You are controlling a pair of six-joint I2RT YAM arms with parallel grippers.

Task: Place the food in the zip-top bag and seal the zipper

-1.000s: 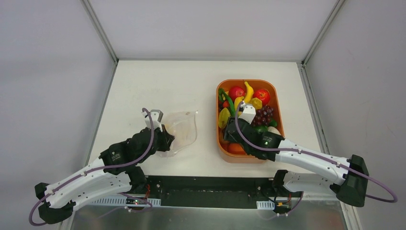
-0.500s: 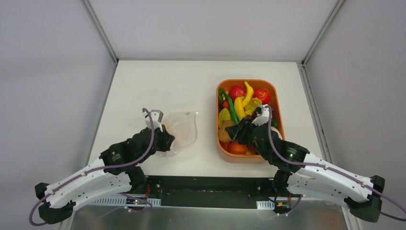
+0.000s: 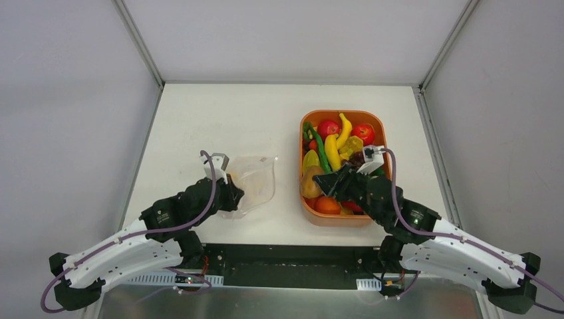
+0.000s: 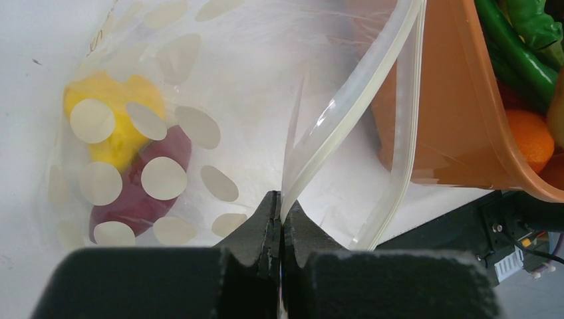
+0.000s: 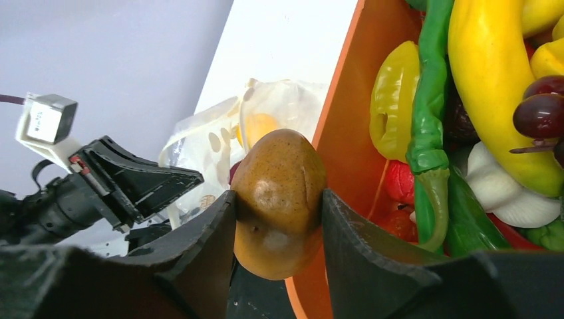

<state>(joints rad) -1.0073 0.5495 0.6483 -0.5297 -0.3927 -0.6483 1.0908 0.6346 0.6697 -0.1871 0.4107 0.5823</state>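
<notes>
Fingers of the right gripper (image 5: 278,195) are closing partway around a brown potato (image 5: 279,166), pressing it from both sides and holding it over the tray (image 3: 342,113) rim at about 8 o'clock in the top view. More food (image 3: 336,143) is lying piled in the tray: red, yellow and green pieces and dark grapes (image 5: 542,109). At 9 o'clock from the tray, well apart from it, the bag (image 3: 256,179) is resting on the table (image 3: 226,119). The left gripper (image 4: 281,206) is pinching the bag's edge with its jaws almost fully together, gripping the zipper (image 4: 346,113) strip where it is rising from the fingertips. The two zipper strips are standing apart, leaving the mouth gaping toward the tray at 3 o'clock. Inside the bag a yellow piece (image 4: 133,100) and a dark red piece (image 4: 123,203) are lying touching each other at its far end, at about 9 o'clock in the left wrist view.
</notes>
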